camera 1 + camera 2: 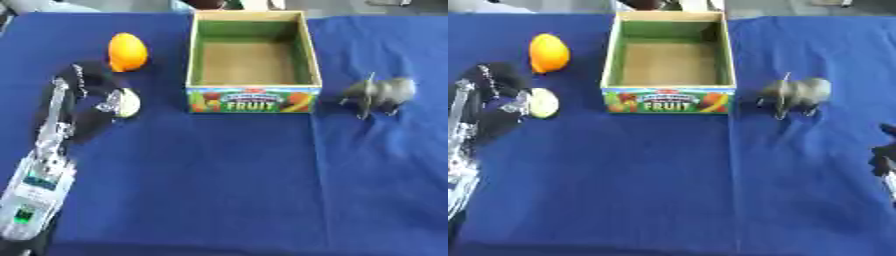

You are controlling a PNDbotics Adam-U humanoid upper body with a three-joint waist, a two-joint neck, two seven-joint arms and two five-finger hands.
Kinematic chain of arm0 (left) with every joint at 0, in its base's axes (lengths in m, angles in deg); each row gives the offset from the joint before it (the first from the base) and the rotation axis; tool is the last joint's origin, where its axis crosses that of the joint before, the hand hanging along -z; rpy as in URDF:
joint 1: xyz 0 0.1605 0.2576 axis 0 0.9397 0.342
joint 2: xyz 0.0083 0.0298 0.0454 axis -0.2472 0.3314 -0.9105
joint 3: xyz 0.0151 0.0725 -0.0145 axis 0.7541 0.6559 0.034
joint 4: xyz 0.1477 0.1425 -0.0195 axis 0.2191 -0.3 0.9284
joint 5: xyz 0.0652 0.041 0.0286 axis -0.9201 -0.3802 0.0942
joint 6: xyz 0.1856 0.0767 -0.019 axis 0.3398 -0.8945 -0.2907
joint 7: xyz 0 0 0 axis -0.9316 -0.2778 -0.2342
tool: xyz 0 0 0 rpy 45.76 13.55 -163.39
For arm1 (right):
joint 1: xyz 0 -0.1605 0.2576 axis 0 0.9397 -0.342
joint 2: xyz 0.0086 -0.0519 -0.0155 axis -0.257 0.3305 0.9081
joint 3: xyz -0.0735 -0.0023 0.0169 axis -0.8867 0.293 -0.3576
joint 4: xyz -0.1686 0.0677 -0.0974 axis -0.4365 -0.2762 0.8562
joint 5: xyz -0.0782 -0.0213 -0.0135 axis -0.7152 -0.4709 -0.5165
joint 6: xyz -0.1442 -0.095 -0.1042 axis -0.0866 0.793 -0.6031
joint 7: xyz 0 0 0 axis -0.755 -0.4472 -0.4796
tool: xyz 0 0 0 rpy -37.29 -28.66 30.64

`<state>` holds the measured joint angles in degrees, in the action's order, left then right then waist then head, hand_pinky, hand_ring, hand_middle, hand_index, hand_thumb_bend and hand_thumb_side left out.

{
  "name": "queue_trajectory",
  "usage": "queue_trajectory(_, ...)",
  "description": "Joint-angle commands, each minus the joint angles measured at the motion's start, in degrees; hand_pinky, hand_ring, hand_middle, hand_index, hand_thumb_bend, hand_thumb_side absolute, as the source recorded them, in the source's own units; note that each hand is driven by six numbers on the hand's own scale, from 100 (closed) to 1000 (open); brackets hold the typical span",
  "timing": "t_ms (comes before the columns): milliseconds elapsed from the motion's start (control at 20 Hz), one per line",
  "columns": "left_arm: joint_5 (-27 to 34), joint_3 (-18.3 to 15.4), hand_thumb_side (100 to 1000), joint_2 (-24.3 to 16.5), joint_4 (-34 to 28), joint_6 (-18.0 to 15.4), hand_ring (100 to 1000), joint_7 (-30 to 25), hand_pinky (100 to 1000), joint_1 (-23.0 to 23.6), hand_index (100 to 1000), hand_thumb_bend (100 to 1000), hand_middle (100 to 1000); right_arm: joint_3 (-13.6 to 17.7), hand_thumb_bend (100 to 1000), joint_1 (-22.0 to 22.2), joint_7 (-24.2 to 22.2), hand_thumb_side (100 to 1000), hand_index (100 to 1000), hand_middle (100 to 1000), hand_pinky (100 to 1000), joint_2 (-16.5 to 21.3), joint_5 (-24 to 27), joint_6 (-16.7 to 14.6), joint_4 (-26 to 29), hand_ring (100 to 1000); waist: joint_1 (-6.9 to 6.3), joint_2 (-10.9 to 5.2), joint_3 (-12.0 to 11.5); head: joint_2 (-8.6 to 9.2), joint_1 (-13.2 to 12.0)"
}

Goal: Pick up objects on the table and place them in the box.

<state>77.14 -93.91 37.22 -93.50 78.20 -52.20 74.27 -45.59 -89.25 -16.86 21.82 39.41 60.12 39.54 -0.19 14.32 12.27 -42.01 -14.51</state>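
- Left hand [92, 87], black, at the table's left, fingers open beside a pale round fruit [128, 102].
- Smooth orange fruit [127, 51] just beyond it.
- Open cardboard box [252, 100], green-walled, centre.
- Grey toy animal [378, 93] right of the box.
- Right hand [883, 155] at the right edge; grip unclear.
- Blue cloth [219, 175].

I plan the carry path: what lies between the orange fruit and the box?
Nothing: in the left eye view only bare blue cloth separates the orange fruit from the box.

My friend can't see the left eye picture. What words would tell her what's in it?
The robot's left hand reaches a pale round thing on a blue table, near an orange fruit. An empty fruit box sits mid-table, a grey toy animal to its right.
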Motion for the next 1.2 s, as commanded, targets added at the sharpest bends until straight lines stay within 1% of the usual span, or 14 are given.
queue_trajectory(50, -0.51, -0.66, 145, -2.57, -1.14, -0.48, 646, 0.00, 634, 0.08, 722, 179, 552, 0.47, 100, -0.57, -0.03, 510, 460, 482, 801, 1.80, 0.49, -0.22, 1.19, 1000, 0.05, -0.77, 0.03, 0.68, -0.13)
queue_trajectory(350, -1.06, -0.90, 148, -4.84, -1.14, -0.63, 649, -0.19, 635, 0.57, 725, 188, 557, 0.49, 100, -0.49, 0.03, 510, 460, 481, 801, 1.85, 0.43, -0.21, 1.19, 1000, 0.03, -0.78, 0.03, 0.80, -0.16)
queue_trajectory(550, -1.96, -0.97, 147, -7.25, -1.14, -0.39, 664, -1.27, 643, 1.18, 736, 229, 572, 0.51, 100, -0.45, 0.10, 507, 460, 481, 801, 1.96, 0.41, -0.26, 1.20, 1000, 0.01, -0.81, 0.03, 0.79, -0.22)
queue_trajectory(600, -2.33, -0.99, 148, -7.89, -1.14, -0.35, 672, -1.67, 649, 1.30, 742, 254, 581, 0.51, 100, -0.45, 0.11, 506, 460, 481, 801, 2.00, 0.42, -0.28, 1.20, 1000, 0.00, -0.83, 0.03, 0.79, -0.23)
queue_trajectory(950, -5.91, -0.98, 189, -15.37, -1.14, 0.89, 690, -5.72, 668, 1.85, 760, 330, 614, 0.44, 100, -0.34, 0.08, 505, 460, 481, 801, 2.20, 0.43, -0.36, 1.14, 1000, -0.11, -1.05, 0.11, 0.80, -0.11)
queue_trajectory(1200, -8.71, -0.66, 238, -21.99, 0.12, 2.46, 692, -9.51, 676, 1.56, 761, 405, 629, 0.41, 100, -0.28, 0.06, 504, 460, 481, 801, 2.32, 0.40, -0.44, 1.10, 1000, -0.20, -1.13, 0.28, 0.90, -0.03)
